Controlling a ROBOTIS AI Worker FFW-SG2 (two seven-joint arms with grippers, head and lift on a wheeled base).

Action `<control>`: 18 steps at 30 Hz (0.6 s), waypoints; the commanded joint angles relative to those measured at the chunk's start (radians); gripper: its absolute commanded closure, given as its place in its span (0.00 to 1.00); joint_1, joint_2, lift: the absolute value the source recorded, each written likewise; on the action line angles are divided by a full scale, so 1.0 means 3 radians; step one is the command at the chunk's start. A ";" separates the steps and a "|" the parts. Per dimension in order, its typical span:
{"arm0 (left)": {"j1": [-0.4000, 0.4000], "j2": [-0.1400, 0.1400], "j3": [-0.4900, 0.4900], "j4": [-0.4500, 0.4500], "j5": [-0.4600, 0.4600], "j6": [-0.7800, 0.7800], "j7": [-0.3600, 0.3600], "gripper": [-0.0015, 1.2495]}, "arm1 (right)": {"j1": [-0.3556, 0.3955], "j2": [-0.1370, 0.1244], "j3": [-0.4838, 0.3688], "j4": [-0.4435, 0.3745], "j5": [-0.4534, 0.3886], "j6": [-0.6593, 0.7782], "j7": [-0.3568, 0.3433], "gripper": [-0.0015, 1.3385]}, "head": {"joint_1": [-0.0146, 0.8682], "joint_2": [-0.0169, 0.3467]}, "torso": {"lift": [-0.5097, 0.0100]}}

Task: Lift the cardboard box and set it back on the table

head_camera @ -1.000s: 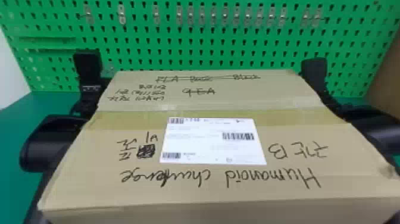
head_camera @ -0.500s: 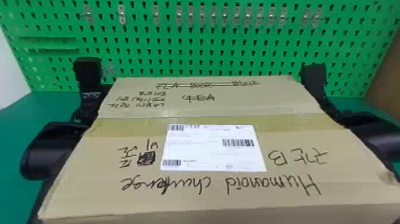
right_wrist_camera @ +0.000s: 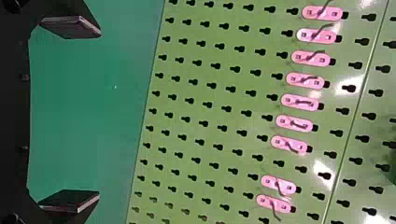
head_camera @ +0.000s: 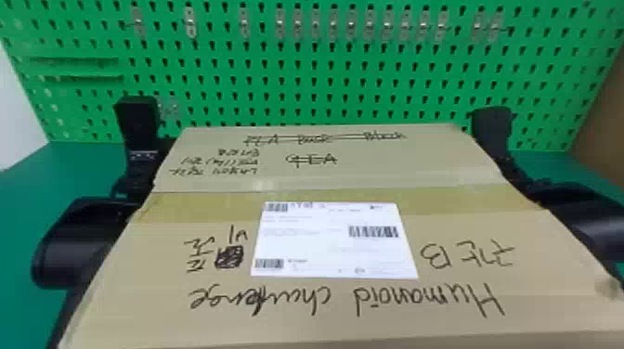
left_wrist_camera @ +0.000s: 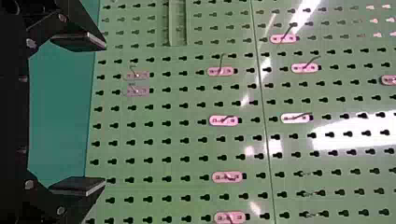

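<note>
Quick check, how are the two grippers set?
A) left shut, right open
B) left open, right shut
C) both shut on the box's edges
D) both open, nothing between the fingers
D: the left gripper and the right gripper each have their two fingers wide apart with nothing between, while the arms flank the cardboard box.

One cardboard box (head_camera: 394, 171); one white label (head_camera: 320, 250); three barcodes (head_camera: 373, 231) on it; fifteen metal hooks (head_camera: 351, 23) along the pegboard's upper row in the head view; nine hooks in the right wrist view; one desk (head_camera: 28, 195); two pincers, the left pincer (head_camera: 137, 116) and the right pincer (head_camera: 492, 125), two fingers (left_wrist_camera: 81, 43) each.
</note>
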 commanded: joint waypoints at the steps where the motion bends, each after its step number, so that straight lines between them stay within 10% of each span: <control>1: 0.0043 -0.0024 0.0012 -0.0007 -0.0002 0.0000 0.0000 0.20 | 0.0037 -0.0009 -0.0004 -0.0035 -0.0001 0.0011 0.0000 0.06 | 0.66 0.19 | 0.63; 18: 0.0079 -0.0024 -0.0014 -0.0017 -0.0002 0.0000 0.0000 0.20 | 0.0129 -0.0004 -0.0024 -0.0081 0.0009 0.0052 0.0000 0.06 | 0.66 0.19 | 0.63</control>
